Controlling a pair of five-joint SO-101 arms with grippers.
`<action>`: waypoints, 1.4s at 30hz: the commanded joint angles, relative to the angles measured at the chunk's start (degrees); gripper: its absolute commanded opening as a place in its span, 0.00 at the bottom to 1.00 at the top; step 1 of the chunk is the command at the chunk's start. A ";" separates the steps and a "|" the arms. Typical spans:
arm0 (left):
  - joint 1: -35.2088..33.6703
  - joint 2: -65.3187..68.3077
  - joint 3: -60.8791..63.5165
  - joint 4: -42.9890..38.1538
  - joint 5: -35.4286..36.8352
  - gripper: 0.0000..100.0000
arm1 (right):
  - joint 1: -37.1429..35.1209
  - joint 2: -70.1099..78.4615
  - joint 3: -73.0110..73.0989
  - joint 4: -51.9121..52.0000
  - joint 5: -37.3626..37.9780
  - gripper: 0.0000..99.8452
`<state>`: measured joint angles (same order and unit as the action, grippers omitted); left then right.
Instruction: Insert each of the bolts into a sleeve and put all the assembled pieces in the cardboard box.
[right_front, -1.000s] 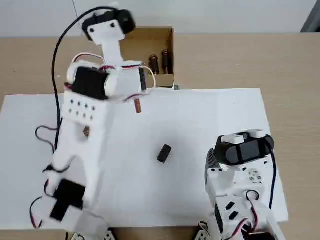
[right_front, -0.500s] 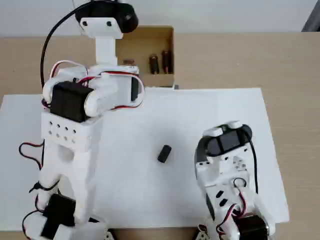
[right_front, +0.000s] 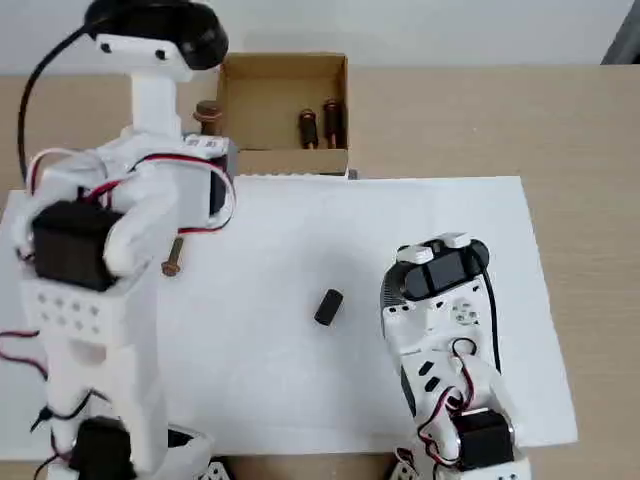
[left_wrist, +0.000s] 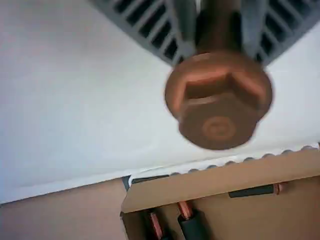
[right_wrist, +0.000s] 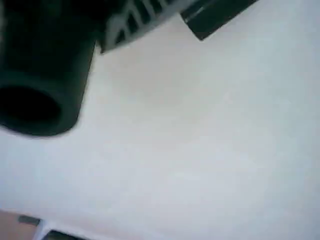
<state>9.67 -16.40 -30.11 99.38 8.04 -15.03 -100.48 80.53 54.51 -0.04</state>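
My left gripper (left_wrist: 218, 22) is shut on a copper bolt (left_wrist: 218, 102), head toward the camera. From above, that bolt (right_front: 208, 110) hangs just outside the left wall of the cardboard box (right_front: 283, 65). Three assembled pieces (right_front: 320, 126) lie in the box, also seen as assembled pieces (left_wrist: 187, 222). A second bolt (right_front: 172, 256) lies on the white paper beside the left arm. My right gripper (right_wrist: 95, 35) is shut on a black sleeve (right_wrist: 42, 75), its bore facing the camera. A loose black sleeve (right_front: 328, 306) lies mid-paper, left of the right arm.
A white paper sheet (right_front: 300, 400) covers the wooden table (right_front: 500, 120). The box stands at the paper's far edge. The right arm's body (right_front: 440, 300) takes up the near right of the sheet. The loose sleeve (right_wrist: 215, 15) lies close by the right gripper.
The left arm has swung back and left, carrying its bolt from over the paper to the box's left wall. The bolt on the paper is now uncovered. The right arm shifted slightly left.
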 joint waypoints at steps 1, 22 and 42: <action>0.09 -7.38 5.41 0.09 -0.53 0.01 | -0.40 -0.48 0.44 -3.12 2.29 0.00; 0.00 -52.48 71.25 -41.41 10.90 0.01 | -11.21 -0.48 5.19 -12.97 3.69 0.00; 0.26 -87.38 108.88 -66.99 28.22 0.01 | -26.33 -0.48 12.04 -24.04 9.58 0.00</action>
<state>9.58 -99.91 77.85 34.42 34.95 -39.74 -100.48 91.87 35.78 8.66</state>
